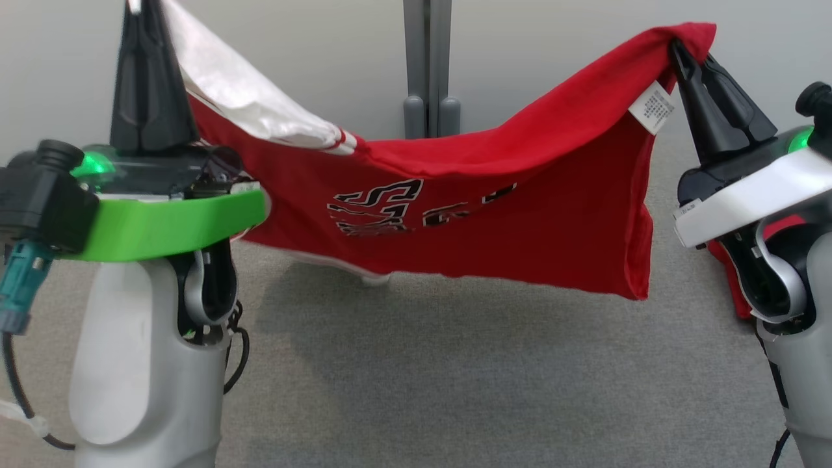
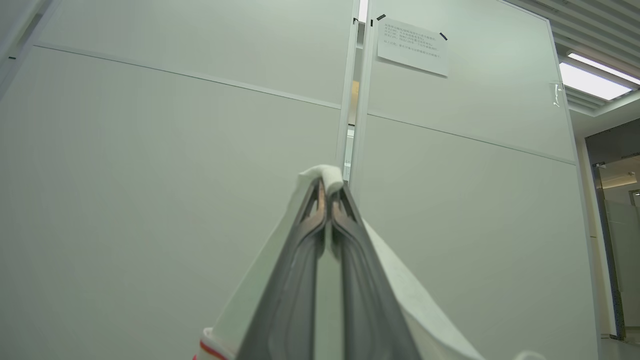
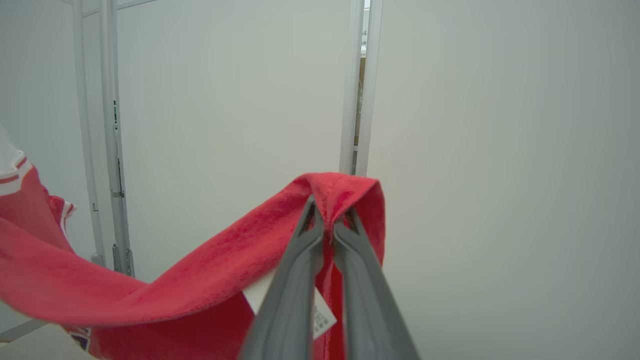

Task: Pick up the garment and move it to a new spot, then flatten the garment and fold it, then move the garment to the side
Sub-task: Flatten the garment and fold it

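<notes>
Red jersey cloth with a white section at one end: the garment [image 1: 520, 214], one piece, slung in the air between the two grippers over a grey carpeted surface [image 1: 455, 377].

Item, far left: left gripper [image 1: 142, 10], mounted above a green wrist band [image 1: 169, 224], pointing upward. Its fingers are pressed together with no gap, and a fold of white cloth is pinched at their tips. In the left wrist view the same gripper [image 2: 327, 187] shows the white fold capping its tips, with white cloth falling away on both sides.

Item, left of centre: the garment's white section, edged with red and white stripes, sloping down from the left gripper to the red body.

Item, centre: the red body sags in a shallow curve and carries black lettering [image 1: 383, 208], creased and not readable. The lower hem hangs near the carpeted surface; whether its lowest white edge touches cannot be told. Behind stands a grey partition post [image 1: 427, 65] between pale wall panels.

Item, right of centre: white care label [image 1: 652, 107] sewn into the side seam, just beside the right gripper.

Item, far right: right gripper [image 1: 676, 45], above a white wrist band [image 1: 747, 198], tilted up and inward. Its fingers are closed tight on the top red corner. The right wrist view shows that gripper [image 3: 327, 215] nipping a red fold, with the label [image 3: 320, 310] hanging below.

Item, left wrist view, background: a paper notice [image 2: 412, 47] taped to a panel.
</notes>
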